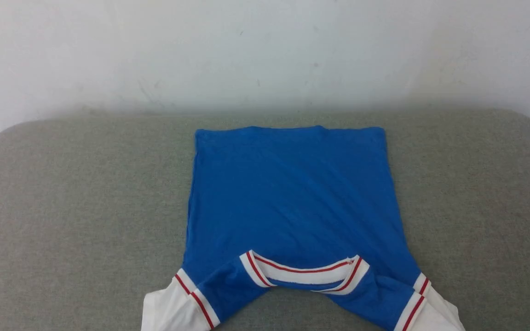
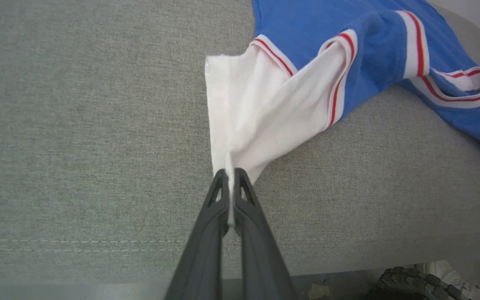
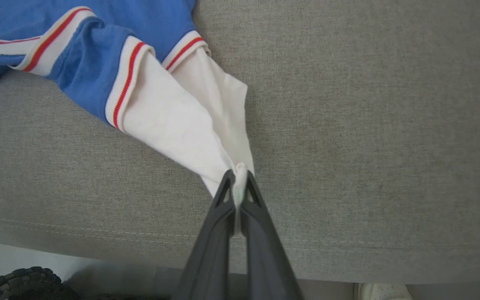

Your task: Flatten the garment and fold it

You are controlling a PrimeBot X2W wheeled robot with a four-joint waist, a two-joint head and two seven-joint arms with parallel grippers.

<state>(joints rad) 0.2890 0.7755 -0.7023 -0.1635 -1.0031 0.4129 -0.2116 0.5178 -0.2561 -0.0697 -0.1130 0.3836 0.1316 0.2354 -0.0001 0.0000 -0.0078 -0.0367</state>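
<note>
Presently the royal-blue jersey shirt with white sleeves and red-striped trim (image 1: pixel 292 193) is lying centred on the grey fabric-covered desk (image 1: pixel 62 207). By the near edge, the left gripper (image 2: pixel 231 177) and right gripper (image 3: pixel 238 177) are each pinching a white sleeve tip, jaws closed on it.

Risk: thin pinches slipping, or uneven pulling skewing the body and bunching the shoulders.

The long axis is running near to far, collar pointing near, hem far.

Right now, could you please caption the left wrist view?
Left gripper pinches white sleeve of blue jersey on grey cushion.
</note>
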